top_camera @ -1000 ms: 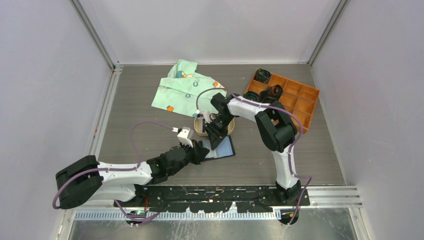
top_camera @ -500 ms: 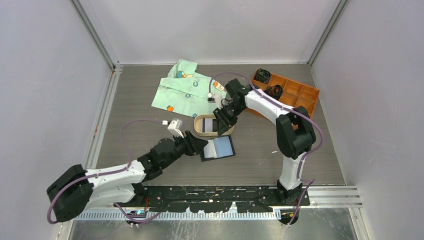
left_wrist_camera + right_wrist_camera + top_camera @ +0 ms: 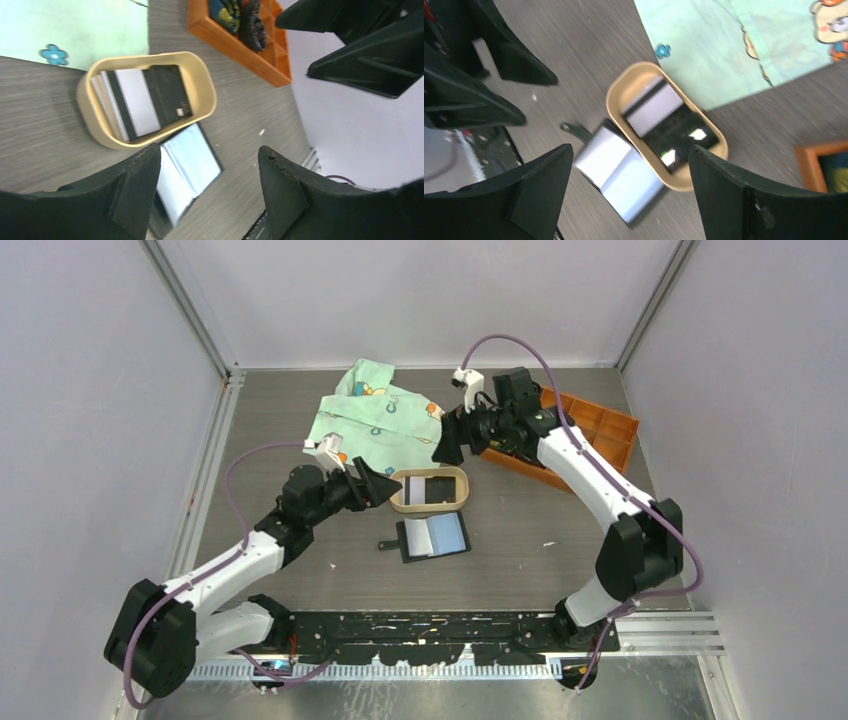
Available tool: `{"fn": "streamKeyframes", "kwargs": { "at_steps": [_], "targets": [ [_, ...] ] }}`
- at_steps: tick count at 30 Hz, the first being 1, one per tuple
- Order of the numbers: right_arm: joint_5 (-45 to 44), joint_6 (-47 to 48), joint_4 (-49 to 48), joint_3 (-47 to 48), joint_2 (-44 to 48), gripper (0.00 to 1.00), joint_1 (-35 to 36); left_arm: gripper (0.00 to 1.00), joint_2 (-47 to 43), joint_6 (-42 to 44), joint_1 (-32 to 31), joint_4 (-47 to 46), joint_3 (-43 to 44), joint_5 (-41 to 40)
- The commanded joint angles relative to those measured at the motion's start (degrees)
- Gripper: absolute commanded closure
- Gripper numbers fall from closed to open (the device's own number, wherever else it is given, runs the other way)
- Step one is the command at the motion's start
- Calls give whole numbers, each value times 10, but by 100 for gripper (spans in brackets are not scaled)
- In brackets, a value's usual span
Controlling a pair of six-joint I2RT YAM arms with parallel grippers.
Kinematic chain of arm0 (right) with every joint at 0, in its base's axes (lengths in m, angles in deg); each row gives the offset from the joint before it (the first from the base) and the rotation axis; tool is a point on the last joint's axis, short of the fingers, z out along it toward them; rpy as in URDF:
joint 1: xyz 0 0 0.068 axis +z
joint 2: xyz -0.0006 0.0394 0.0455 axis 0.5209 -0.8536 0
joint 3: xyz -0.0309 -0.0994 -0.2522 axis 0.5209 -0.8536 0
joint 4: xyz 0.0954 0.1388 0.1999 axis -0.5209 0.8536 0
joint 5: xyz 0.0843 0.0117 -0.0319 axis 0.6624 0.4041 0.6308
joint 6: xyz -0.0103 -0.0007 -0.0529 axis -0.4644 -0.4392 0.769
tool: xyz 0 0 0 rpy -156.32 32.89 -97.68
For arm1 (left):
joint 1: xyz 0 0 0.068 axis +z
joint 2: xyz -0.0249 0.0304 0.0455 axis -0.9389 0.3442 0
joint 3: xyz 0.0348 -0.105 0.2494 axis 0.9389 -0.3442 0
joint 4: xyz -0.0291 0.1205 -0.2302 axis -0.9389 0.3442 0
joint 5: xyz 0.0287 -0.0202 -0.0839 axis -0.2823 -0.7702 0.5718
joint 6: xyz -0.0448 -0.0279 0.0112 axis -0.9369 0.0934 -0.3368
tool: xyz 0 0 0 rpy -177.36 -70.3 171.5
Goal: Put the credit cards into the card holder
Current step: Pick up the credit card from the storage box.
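The card holder (image 3: 436, 536) lies open on the table with its pale inner faces up and its snap tab to the left; it also shows as the card holder (image 3: 191, 159) and the card holder (image 3: 623, 166). Just behind it, black and whitish credit cards (image 3: 429, 488) lie stacked in a tan oval tray (image 3: 400, 502). They show clearly as credit cards (image 3: 145, 97) and credit cards (image 3: 669, 120). My left gripper (image 3: 392, 488) hovers open at the tray's left end. My right gripper (image 3: 442, 448) hangs open above and behind the tray. Neither holds anything.
A green patterned cloth (image 3: 375, 420) lies behind the tray. An orange compartment box (image 3: 595, 440) with dark items sits at the back right, under the right arm. White walls enclose the table on three sides.
Both grippers have pulled away from the card holder and opened. The left one moved back and to the left, the right one rose toward the back right. The holder stays open on the table.
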Motion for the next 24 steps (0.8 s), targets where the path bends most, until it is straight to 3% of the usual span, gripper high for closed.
{"fn": "streamKeyframes", "kwargs": {
  "at_steps": [1,5,8,16,24],
  "targets": [
    [104,-169,-92,20,-78,13,0,32,36,76,43,64,52,68],
    [52,-230,-197,-62,-74,16,11,34,57,150,57,130,77,31],
    [22,-266,-234,-74,-109,23,18,38,95,155,62,120,82,31],
    [-61,-287,-189,-2,-208,37,64,50,188,108,65,82,105,52],
    [-115,-320,-176,15,-250,41,71,58,244,101,65,90,132,44]
  ]
}}
